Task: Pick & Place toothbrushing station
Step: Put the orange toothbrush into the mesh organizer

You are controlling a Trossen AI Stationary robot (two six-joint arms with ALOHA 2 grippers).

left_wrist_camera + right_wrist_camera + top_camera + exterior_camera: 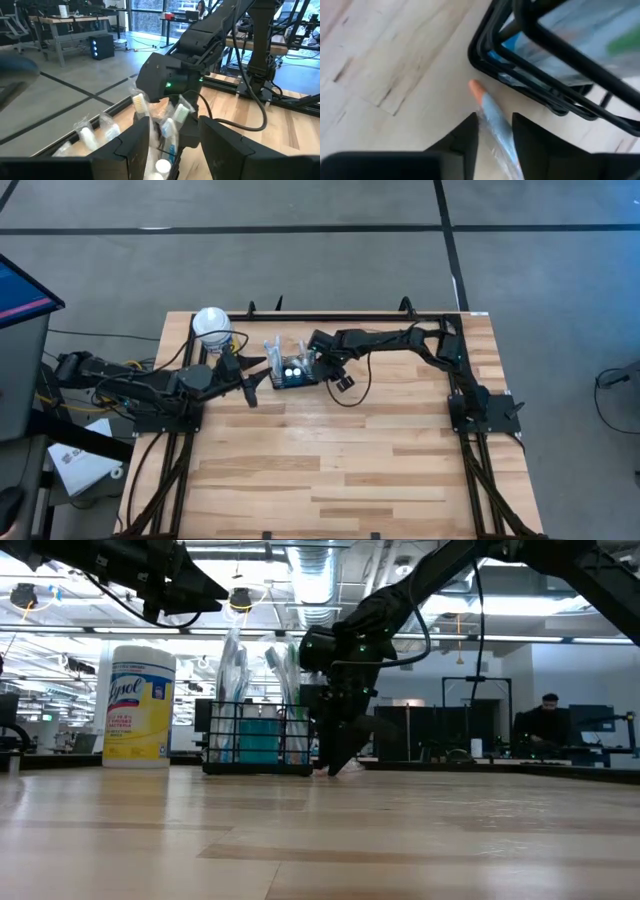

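The toothbrushing station, a small black wire caddy (293,372) (255,736) (555,75), stands on its base at the table's far middle. Wrapped toothbrushes (140,103) stick up out of it. My right gripper (320,368) (338,762) (495,120) points steeply down just to the right of the caddy's right end, closing on a wrapped blue toothbrush (492,117). My left gripper (258,383) (175,150) hovers open to the left of the caddy, above the table, with nothing between its fingers. My right gripper is closing on the wrapped blue toothbrush's shaft (496,131) between its two fingers, coming from above and slanting down. The brush runs along the fingers and sticks out past them. Its orange end (476,88) is down at the tabletop beside the caddy's lower corner; whether it touches, I cannot tell.
A yellow canister with a white lid (212,326) (138,706) stands at the far left, behind my left arm. A black rail (330,312) runs along the table's far edge. The near half of the wooden tabletop (330,470) holds nothing.
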